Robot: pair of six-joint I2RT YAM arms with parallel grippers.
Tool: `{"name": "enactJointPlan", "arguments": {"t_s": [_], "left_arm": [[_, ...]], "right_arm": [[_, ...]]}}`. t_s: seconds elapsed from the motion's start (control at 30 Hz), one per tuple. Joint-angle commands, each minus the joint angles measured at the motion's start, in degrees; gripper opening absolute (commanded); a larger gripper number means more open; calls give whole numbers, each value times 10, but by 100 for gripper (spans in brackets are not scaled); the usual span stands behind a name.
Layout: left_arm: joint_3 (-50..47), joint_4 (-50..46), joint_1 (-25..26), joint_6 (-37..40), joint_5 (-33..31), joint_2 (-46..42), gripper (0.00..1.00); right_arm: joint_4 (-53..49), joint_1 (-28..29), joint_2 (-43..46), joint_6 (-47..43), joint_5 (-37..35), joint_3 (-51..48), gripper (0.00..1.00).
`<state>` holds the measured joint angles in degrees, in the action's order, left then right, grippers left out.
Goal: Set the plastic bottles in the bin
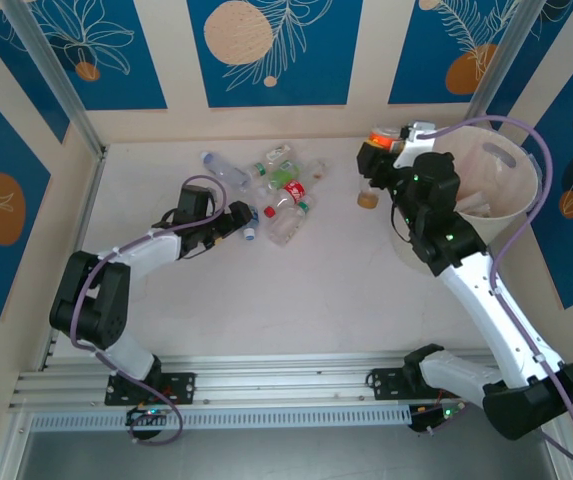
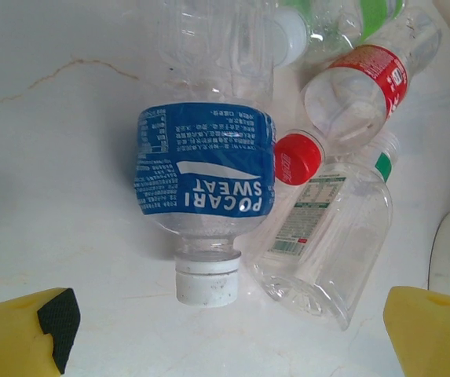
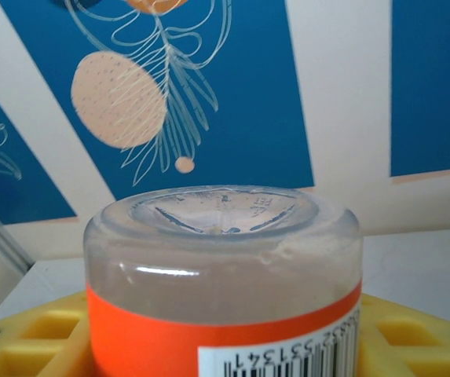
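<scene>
Right gripper [image 1: 384,148] is clamped on an orange-label bottle [image 3: 225,283], held up just beside the bin's [image 1: 526,200] far-left rim. Left gripper [image 1: 236,221] is spread wide, and a blue-label bottle [image 2: 205,169] lies right in front, cap pointing at it.

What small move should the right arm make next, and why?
Probably shift the orange-labelled bottle over the bin before opening: the right gripper has its jaws shut on it, and from above it seems beside the rim, not over the inside.
</scene>
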<state>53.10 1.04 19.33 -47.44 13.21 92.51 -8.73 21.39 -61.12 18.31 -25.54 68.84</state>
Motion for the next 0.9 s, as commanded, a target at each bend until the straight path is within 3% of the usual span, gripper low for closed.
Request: {"name": "enactJointPlan", "arguments": {"t_s": [0.0, 0.23, 0.4, 0.73, 0.87], "left_arm": [[5, 0, 3, -2, -26, -9, 100], [17, -33, 4, 0, -51, -7, 100], [11, -31, 4, -17, -78, -8, 100], [9, -53, 8, 23, -132, -33, 100], [20, -62, 11, 35, -133, -27, 100]], "right_arm": [[-21, -36, 22, -17, -3, 35, 39], [-45, -136, 26, -22, 16, 71, 39], [-46, -194, 21, -71, -30, 81, 39], [-8, -310, 1, -179, -86, 70, 40], [-30, -352, -26, -169, -87, 65, 40]]}}
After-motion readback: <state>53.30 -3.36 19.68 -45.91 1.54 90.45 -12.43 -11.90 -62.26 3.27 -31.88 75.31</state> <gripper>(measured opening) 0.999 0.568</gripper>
